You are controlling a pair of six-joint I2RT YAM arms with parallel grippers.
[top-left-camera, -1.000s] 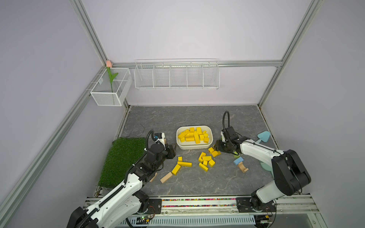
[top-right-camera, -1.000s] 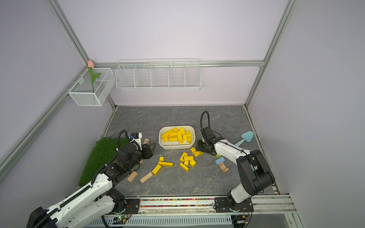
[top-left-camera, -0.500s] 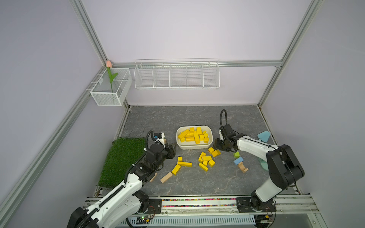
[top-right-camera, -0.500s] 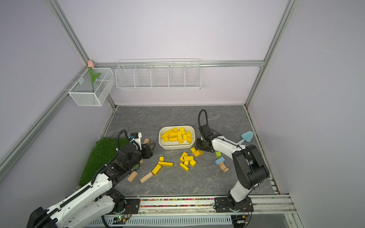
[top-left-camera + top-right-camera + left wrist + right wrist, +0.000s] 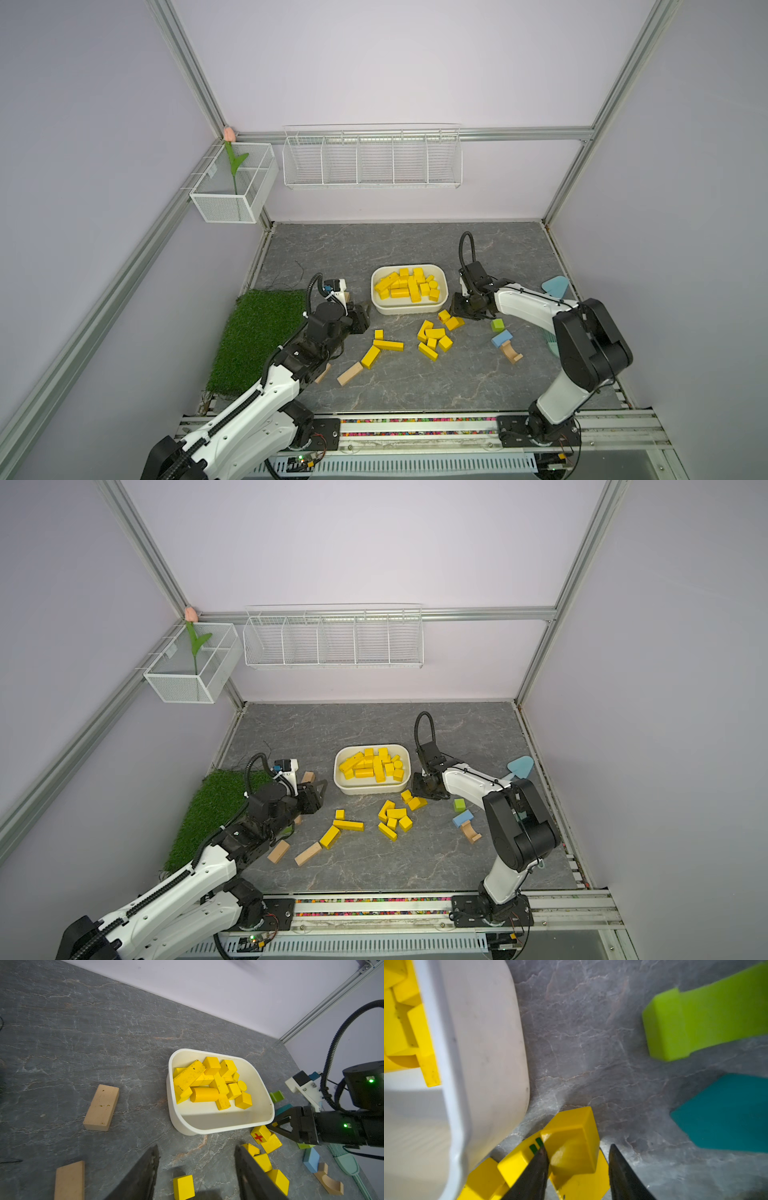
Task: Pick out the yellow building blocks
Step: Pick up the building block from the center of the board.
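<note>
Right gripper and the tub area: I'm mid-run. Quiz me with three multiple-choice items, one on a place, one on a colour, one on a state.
1. Where is the right gripper?
A. Over the grass mat
B. At loose yellow blocks beside a corner of the white tub
C. Up at the wall basket

2. What colour is the cross on the yellow cube beside the tub?
A. Red
B. Blue
C. Black

3. How do the jaws of the left gripper stand?
A. Shut on a wooden block
B. Shut on nothing
C. Open, gripping nothing

Answers:
1 B: both top views show it low at the blocks by the tub's corner.
2 A: the left wrist view shows a red cross on the cube's face.
3 C: the left wrist view shows the jaws wide apart, clamping nothing.
</note>
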